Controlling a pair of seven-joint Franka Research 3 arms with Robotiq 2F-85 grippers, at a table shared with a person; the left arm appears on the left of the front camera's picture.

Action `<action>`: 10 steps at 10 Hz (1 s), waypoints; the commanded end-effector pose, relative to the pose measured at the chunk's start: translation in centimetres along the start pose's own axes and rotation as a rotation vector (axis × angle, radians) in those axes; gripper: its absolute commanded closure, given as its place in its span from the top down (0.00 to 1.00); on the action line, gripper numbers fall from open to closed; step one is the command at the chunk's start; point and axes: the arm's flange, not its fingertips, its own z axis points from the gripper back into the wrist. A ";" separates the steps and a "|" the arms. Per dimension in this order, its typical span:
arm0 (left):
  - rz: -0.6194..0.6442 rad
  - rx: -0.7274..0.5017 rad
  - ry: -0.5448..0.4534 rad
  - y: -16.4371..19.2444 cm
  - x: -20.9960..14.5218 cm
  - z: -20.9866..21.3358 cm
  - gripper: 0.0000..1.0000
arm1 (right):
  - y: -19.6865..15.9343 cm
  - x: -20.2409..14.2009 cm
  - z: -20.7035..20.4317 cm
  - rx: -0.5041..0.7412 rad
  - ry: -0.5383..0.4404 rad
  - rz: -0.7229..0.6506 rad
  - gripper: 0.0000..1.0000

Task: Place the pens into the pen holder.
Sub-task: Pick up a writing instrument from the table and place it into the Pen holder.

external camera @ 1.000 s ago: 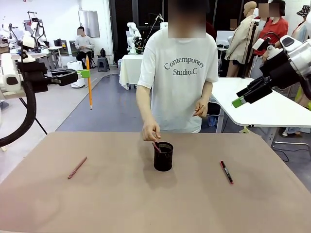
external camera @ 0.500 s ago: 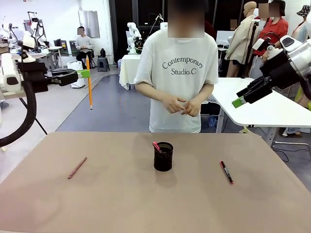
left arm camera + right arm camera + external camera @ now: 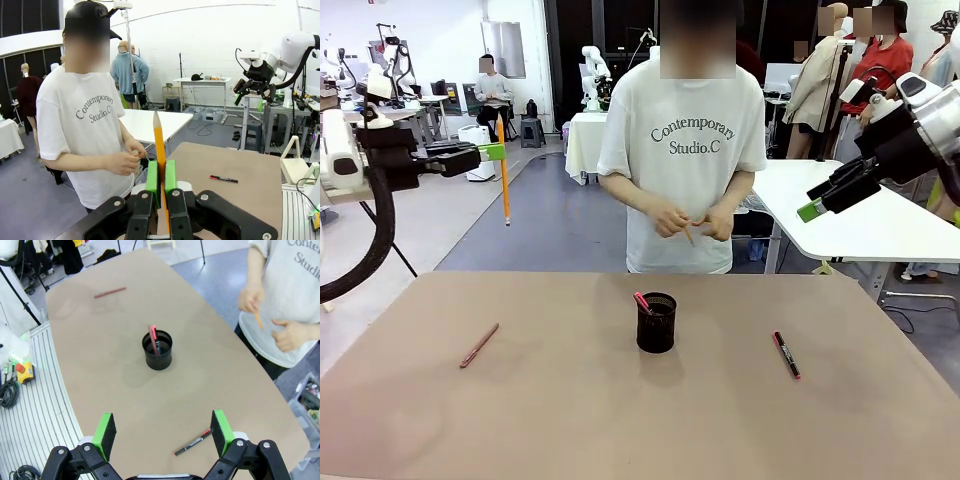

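The black mesh pen holder [image 3: 656, 324] [image 3: 158, 351] stands mid-table with a pinkish-red pen [image 3: 642, 302] [image 3: 153, 334] leaning in it. Another pinkish-red pen [image 3: 479, 344] [image 3: 110, 292] lies on the left of the table. On the right lies a black marker [image 3: 785, 354] [image 3: 193, 442] [image 3: 223, 178]. High off the table's left side, my left gripper [image 3: 490, 152] [image 3: 161, 176] is shut on a yellow-orange pencil [image 3: 504, 180] [image 3: 159, 142] that hangs upright. My right gripper [image 3: 815, 206] [image 3: 164, 429] hovers open and holds nothing, high at the right.
A person stands at the far edge, both hands together at the waist, holding a short orange pencil [image 3: 688, 235] [image 3: 257, 319]. A white table [image 3: 860, 225] sits behind on the right. The brown tabletop [image 3: 570, 410] has wide bare room around the holder.
The person's hand has left the pen holder, with the pinkish-red pen staying in it, and has joined the other hand at the waist. Both arms have stayed still.
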 end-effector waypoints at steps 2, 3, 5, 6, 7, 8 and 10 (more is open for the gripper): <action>0.000 -0.002 -0.004 0.0 0.1 0.0 0.00 | -0.1 0.1 0.0 0.010 -0.019 0.006 1.00; 0.000 -0.002 -0.004 0.0 0.1 0.0 0.00 | -0.1 0.1 0.0 0.010 -0.019 0.006 1.00; 0.000 -0.002 -0.004 0.0 0.1 0.0 0.00 | -0.1 0.1 0.0 0.010 -0.019 0.006 1.00; 0.000 -0.002 -0.004 0.0 0.1 0.0 0.00 | -0.1 0.1 0.0 0.010 -0.019 0.006 1.00; 0.000 -0.002 -0.004 0.0 0.1 0.0 0.00 | -0.1 0.1 0.0 0.010 -0.019 0.006 1.00; 0.000 -0.002 -0.004 0.0 0.1 0.0 0.00 | -0.1 0.1 0.0 0.010 -0.019 0.006 1.00; 0.000 -0.002 -0.004 0.0 0.1 0.0 0.00 | -0.1 0.1 0.0 0.010 -0.019 0.006 1.00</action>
